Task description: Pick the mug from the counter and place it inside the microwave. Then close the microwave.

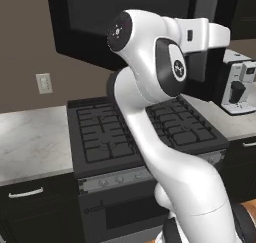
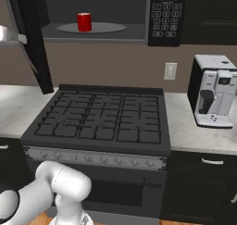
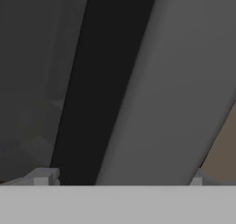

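1. Stove [image 2: 99, 122]: black gas top, set between two stretches of the counter [image 2: 194, 134].
2. Coffee machine [image 2: 213, 92]: stands at the counter's back edge, right of the stove.
3. Gripper [image 3: 120, 181]: jaws spread wide, empty, close against the microwave door [image 2: 30, 39], which stands swung open.
4. Microwave [image 2: 164, 15]: above the stove; the mug [image 2: 84, 22] sits upright on its turntable plate [image 2: 109, 28].
5. Step judged: placing done, closing in hand; next move calls for pushing the door round to its latch.
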